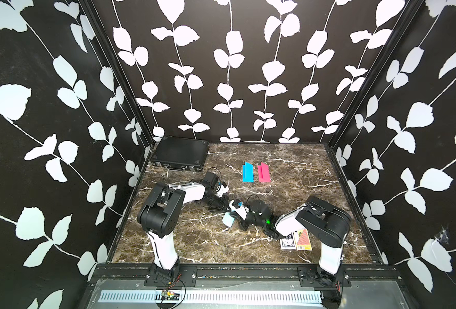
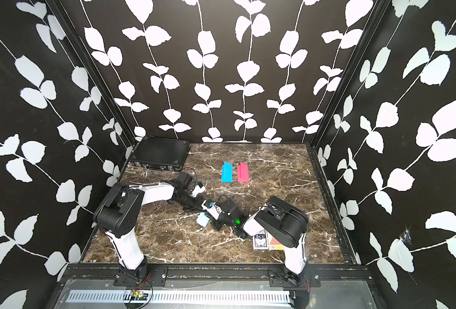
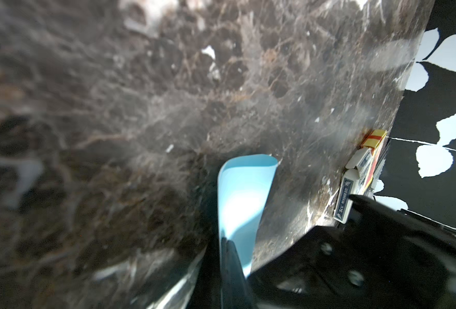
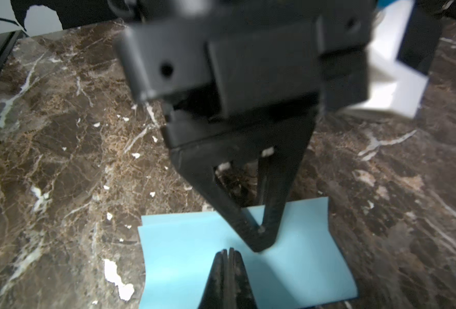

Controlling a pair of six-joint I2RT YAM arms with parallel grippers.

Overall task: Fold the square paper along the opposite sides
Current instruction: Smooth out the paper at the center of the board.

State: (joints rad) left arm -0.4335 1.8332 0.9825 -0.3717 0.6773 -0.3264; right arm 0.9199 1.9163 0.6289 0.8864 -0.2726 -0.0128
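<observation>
A light blue square paper lies on the marble table between both arms, near the front middle. In the right wrist view the paper shows two offset layers at one corner, and its side edges curl. My left gripper is shut, its tip touching the top of the paper. My right gripper is shut too, its tip over the paper just beside the left one. In the left wrist view the paper curves up past my shut left gripper. The paper looks pinched between the left jaws; I see no paper between the right jaws.
A folded blue paper and a folded pink paper lie further back. A black case sits in the back left corner. Two card boxes lie under the right arm near the front.
</observation>
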